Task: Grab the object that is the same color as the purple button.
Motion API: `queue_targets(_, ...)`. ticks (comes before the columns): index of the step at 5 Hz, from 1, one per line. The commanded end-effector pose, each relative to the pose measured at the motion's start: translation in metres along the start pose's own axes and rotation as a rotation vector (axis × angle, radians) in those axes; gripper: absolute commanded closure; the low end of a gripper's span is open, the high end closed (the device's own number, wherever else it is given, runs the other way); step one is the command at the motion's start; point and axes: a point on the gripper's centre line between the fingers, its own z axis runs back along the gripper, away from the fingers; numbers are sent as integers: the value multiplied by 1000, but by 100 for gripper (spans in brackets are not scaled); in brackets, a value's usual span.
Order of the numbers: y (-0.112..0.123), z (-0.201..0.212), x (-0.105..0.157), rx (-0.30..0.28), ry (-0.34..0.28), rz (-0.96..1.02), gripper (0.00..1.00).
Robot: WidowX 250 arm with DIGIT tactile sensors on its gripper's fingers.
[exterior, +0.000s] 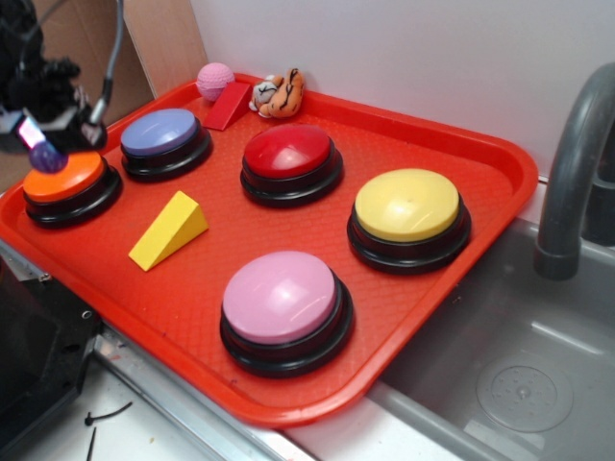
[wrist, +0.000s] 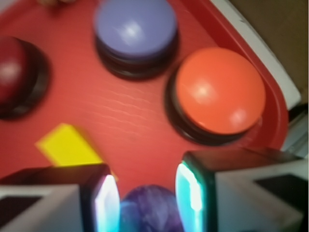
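While above orange button (exterior: 65, 177), gripper (wrist: 146, 200) clamps purple ball (wrist: 148, 209) near tray rim (wrist: 275, 87).

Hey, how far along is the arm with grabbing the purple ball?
Done: the gripper has the small purple ball between its jaws, matching the purple button. In hand: the exterior view shows the ball raised at the orange button, off the red tray. Left: nothing obvious beyond keeping the hold.
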Motion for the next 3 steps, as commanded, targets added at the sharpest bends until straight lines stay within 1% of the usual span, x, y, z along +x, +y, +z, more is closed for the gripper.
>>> queue_targets(1, -28, 57, 33, -79, 206, -93, 100)
queue_targets(2, -28, 65, 36, -85, 191, -92, 100)
queue_targets(3, -28, 58, 38, -54, 200, -115, 100)
